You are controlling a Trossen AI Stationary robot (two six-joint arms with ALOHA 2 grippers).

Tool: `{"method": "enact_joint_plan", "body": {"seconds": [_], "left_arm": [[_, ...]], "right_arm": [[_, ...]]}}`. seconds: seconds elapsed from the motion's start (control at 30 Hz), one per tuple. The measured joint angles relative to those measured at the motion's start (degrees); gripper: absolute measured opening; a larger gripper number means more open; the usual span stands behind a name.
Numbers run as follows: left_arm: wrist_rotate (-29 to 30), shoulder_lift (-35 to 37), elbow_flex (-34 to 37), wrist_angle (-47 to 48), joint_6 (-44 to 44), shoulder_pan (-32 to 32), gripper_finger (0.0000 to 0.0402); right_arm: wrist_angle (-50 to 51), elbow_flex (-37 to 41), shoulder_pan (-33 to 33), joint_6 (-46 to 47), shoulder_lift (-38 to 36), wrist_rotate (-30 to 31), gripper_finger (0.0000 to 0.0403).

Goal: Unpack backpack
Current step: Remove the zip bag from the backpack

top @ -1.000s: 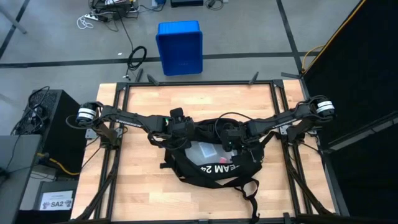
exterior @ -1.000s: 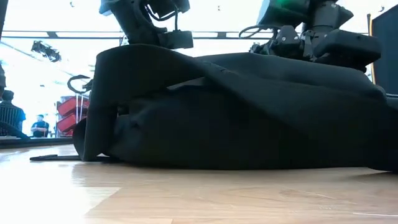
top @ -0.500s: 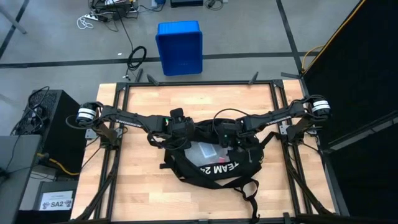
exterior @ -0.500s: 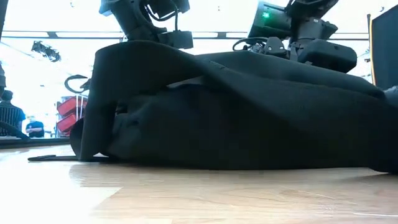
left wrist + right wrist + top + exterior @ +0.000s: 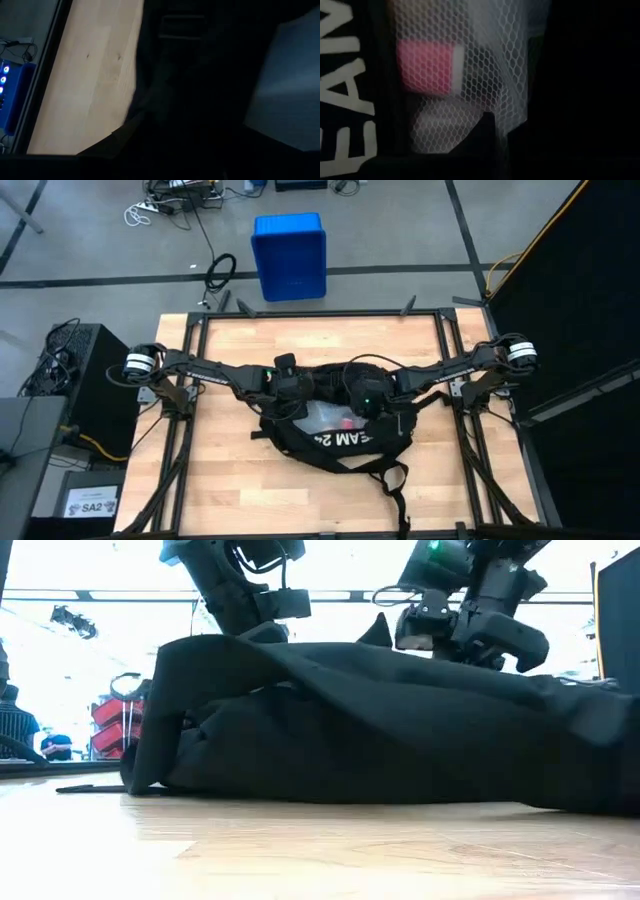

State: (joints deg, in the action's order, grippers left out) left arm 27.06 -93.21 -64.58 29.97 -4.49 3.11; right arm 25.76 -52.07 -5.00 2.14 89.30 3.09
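The black backpack (image 5: 335, 442) lies in the middle of the table, its white lettering (image 5: 345, 440) facing up and its mouth toward the far side. Inside the mouth I see white mesh (image 5: 470, 60) over a pink thing (image 5: 425, 67). My left gripper (image 5: 287, 392) is at the mouth's left rim and keeps the fabric raised there (image 5: 200, 645). My right gripper (image 5: 365, 408) reaches down into the mouth from the right and is shut, with the mesh at its fingers. My left gripper holds the backpack by the left part of its mouth's rim (image 5: 255, 637), coming slanting down from the left. That rim stands raised while the pack's body rests on the table. The fingers themselves are hidden in black fabric. My right gripper comes slanting down into the mouth. A fold of the white mesh (image 5: 492, 107) runs straight up from its dark finger (image 5: 485, 137), drawn taut. It appears pinched there, but the fingertips are hidden.
The pack's straps (image 5: 395, 490) trail toward the table's near edge. Bare wood (image 5: 220, 470) lies to the left and the near side. A blue crate (image 5: 289, 255) stands on the floor beyond the far edge. People (image 5: 15, 720) are far off in the room.
My right gripper has risen a little, drifted toward the table's left and tipped less steeply. The backpack has slid slightly toward the far left, straps following. Its top on the right side has sunk flatter, while the left rim stays raised.
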Motion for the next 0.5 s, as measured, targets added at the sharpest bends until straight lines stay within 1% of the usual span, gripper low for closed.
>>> {"method": "enact_joint_plan", "body": {"seconds": [0.07, 0.23, 0.4, 0.5], "left_arm": [[0.1, 0.0, -1.0, 1.0, 0.0, 0.0, 0.0198], [0.2, 0.0, -4.9, 4.2, 0.0, 0.0, 0.0198], [0.1, 0.0, -9.7, 7.3, 1.0, 0.1, 0.0198], [-0.4, 0.0, -13.6, 10.2, 2.8, 0.7, 0.0198]], "right_arm": [[2.1, -1.6, -1.8, 0.4, -1.7, 5.4, 0.0001], [6.8, -7.3, -6.0, 0.3, -3.8, 14.9, 0.0001], [8.6, -14.1, -9.6, -2.5, -4.2, 22.9, 0.0001], [10.3, -18.2, -10.8, -4.9, -4.2, 24.8, 0.0001]]}}
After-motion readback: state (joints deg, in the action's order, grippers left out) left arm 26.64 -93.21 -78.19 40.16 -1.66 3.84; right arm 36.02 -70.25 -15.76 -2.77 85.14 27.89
